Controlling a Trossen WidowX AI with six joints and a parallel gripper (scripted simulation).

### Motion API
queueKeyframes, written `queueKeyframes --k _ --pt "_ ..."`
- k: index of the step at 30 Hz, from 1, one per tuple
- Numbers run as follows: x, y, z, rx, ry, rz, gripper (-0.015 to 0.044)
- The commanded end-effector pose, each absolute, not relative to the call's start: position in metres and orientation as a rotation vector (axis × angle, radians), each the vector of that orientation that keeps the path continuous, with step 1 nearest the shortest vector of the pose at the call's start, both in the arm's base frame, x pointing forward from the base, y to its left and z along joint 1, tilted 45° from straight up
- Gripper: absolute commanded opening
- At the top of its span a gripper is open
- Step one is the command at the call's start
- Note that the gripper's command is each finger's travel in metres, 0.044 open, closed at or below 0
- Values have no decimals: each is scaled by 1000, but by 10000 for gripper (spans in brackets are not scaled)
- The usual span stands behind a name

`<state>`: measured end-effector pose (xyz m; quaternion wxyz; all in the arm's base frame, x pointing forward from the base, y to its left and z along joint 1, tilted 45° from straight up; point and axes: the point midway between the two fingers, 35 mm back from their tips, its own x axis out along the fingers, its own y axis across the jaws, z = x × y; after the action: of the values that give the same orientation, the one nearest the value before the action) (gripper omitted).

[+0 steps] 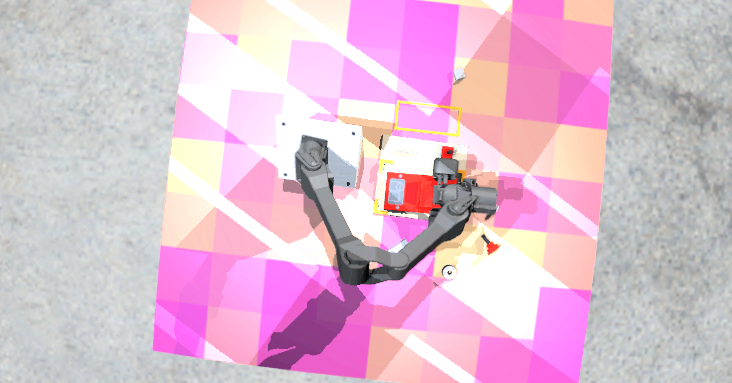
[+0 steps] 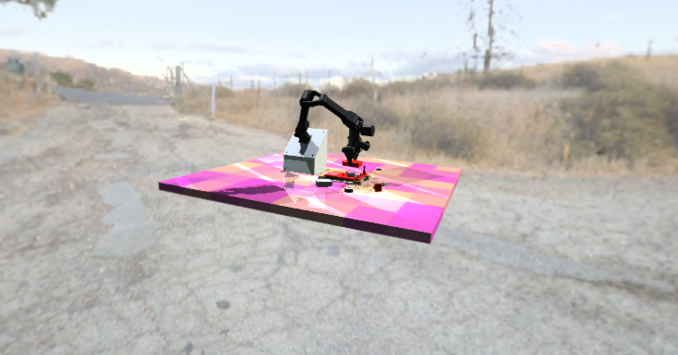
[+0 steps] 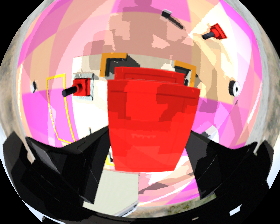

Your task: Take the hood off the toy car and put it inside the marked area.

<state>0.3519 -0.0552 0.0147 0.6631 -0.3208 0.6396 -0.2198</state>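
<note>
The red hood (image 2: 352,163) (image 3: 151,125) is held above the red toy car (image 1: 421,192) (image 2: 333,175), with a gap below it in the exterior view. My gripper (image 2: 351,160) (image 3: 149,131) is shut on the hood, one dark finger on each side of it in the wrist view. In the top view the wrist and gripper hide most of the hood and the car's front part. The marked area, a thin yellow rectangle (image 1: 429,104) (image 3: 56,76), lies on the table beyond the white board under the car, with nothing standing in it.
A red block with a black peg (image 1: 447,151) (image 3: 82,87) stands beside the car, toward the rectangle. A small grey block (image 1: 458,74) lies beyond the rectangle. A wheel (image 1: 449,271) (image 3: 234,89) and a red-and-black piece (image 1: 491,247) (image 3: 217,31) lie on the opposite side. The arm's base box (image 1: 343,147) stands left.
</note>
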Motion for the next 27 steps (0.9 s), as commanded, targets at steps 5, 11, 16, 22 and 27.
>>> queueKeyframes --k 5,11,16,22,27 --pt "353 -46 19 -724 1437 -493 0" --pt "353 -20 -2 -714 1436 -481 0" --pt "350 1 -20 -708 1436 -474 0" --pt "344 25 -42 -703 1437 -469 0" --pt "337 45 -60 -701 1437 -468 0"
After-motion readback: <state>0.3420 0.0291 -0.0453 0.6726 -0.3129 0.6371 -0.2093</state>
